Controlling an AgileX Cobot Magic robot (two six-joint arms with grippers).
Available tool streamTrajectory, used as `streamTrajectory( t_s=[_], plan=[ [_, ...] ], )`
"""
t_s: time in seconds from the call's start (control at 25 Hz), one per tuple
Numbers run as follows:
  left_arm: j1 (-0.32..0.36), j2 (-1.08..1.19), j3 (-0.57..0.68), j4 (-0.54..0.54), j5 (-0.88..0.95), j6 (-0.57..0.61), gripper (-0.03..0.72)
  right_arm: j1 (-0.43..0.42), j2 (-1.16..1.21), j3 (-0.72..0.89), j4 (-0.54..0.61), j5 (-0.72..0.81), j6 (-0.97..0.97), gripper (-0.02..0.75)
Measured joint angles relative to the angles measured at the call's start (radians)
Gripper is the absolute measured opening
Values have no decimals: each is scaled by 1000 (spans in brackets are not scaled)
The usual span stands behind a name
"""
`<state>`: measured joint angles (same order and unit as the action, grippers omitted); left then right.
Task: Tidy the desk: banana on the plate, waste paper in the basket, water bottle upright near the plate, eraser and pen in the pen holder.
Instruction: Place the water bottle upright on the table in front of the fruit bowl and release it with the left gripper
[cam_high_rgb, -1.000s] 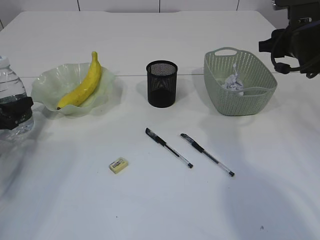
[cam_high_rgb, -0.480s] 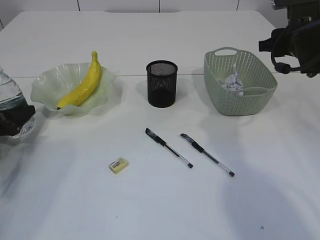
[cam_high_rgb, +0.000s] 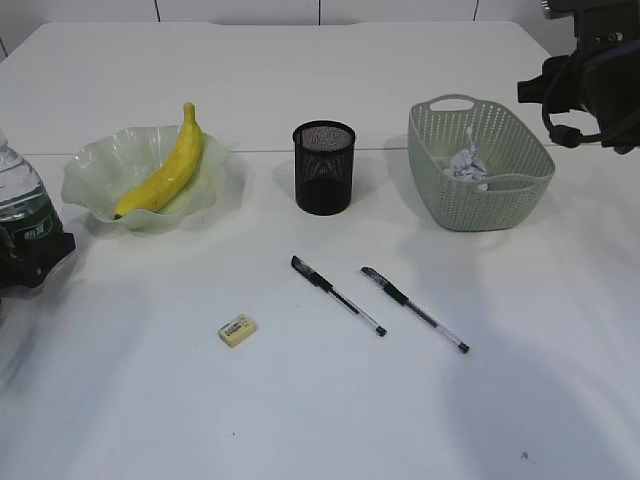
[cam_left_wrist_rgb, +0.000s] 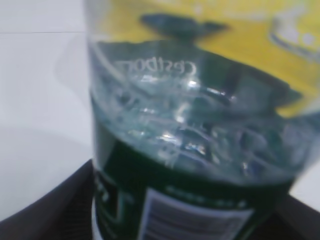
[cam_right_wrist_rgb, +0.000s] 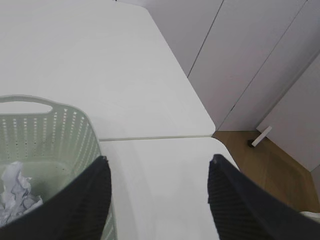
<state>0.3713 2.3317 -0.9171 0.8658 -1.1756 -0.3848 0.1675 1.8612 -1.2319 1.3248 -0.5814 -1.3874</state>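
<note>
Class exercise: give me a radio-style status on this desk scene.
Left gripper around upright bottle beside plate. Right gripper open, empty. Pens, eraser still on the desk.

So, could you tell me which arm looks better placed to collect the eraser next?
Probably left: its gripper sits by the bottle, nearer the eraser; the right gripper hangs beyond the basket.

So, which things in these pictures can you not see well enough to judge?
- Water bottle, exterior view: cut off by the left edge, cap out of frame; whether it stands on the table is hidden by the left tool.
- Left wrist view: bottle fills the blurred frame; whether the fingers touch it is unclear.
- Eraser, exterior view: print too small to read.
- Pen holder, exterior view: dark mesh hides its inside.
- Right tool, exterior view: partly out of frame.
</note>
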Motion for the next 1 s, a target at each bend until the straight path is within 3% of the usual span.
streamTrajectory(
  t_s=[0.48,1.0],
  plan=[
    [-15,-62,2,17,20,-31,568,0,0,0,-5,0,0,461],
    [-23,-174,6,46,26,-138,594,0,0,0,-7,-4,-2,461]
  ],
)
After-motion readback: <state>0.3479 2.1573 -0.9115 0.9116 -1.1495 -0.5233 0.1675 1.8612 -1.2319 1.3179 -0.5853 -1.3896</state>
